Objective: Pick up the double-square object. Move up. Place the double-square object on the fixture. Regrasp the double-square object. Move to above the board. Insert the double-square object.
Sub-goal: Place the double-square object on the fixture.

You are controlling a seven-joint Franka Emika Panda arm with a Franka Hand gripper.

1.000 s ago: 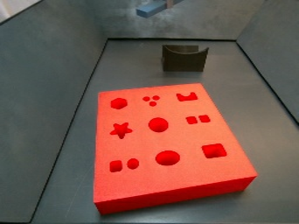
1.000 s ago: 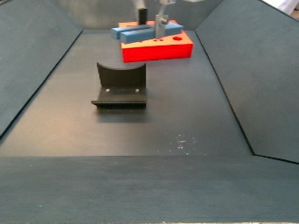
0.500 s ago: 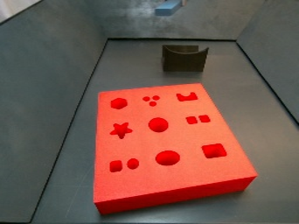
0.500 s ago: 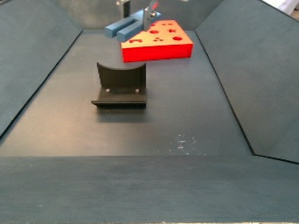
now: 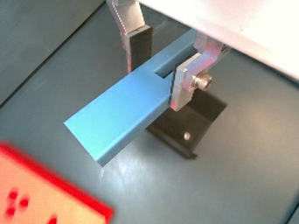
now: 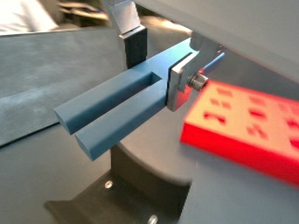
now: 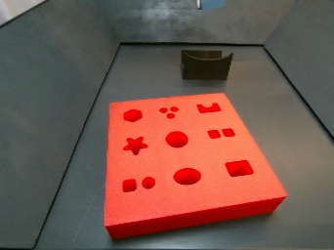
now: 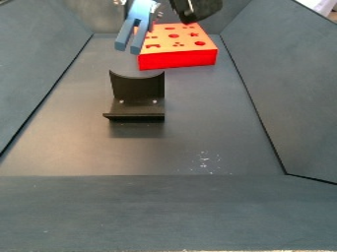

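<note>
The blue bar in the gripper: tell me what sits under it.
In a wrist view the fixture stands below the double-square object, which the gripper grips. The bar covers part of the fixture, but its notch can be seen.

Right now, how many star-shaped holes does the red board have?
1. The star hole sits near one long edge of the red board, about midway along it. The gripper holds the blue bar above the fixture.
</note>
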